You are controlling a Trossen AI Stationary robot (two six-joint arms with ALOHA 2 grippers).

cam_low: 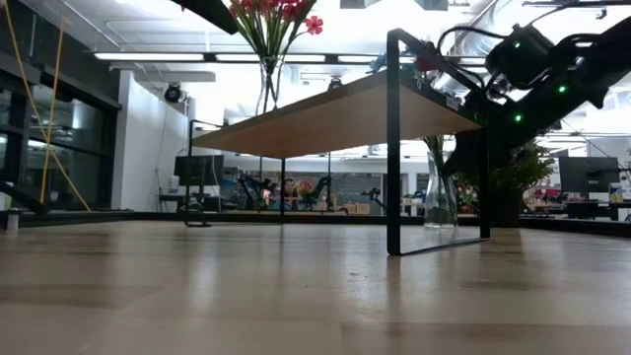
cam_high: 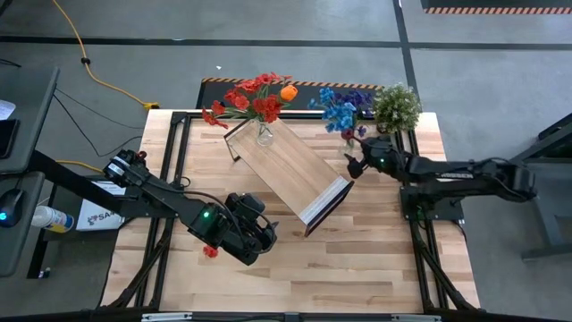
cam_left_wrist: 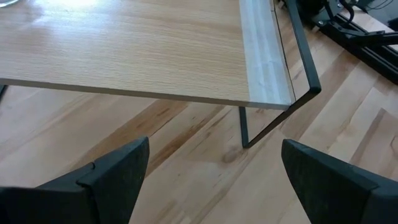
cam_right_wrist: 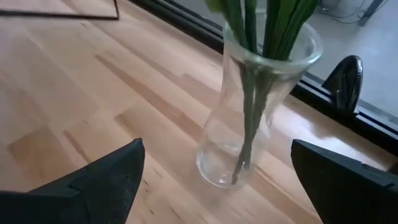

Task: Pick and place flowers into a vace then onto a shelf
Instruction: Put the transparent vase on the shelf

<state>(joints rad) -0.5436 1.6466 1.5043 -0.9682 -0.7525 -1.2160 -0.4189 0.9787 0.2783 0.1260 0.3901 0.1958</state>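
Overhead first: right gripper [cam_high: 356, 165], jaws wide and empty, sits right of centre just below the blue flowers [cam_high: 340, 111]; left gripper [cam_high: 261, 238] idles open, lower centre, beside the shelf [cam_high: 290, 170]. Right wrist view: vase [cam_right_wrist: 249, 118] dead ahead between the fingers, stems upright.

Red flowers [cam_high: 255, 97] in vase [cam_high: 264, 135] atop shelf [cam_high: 290, 170].
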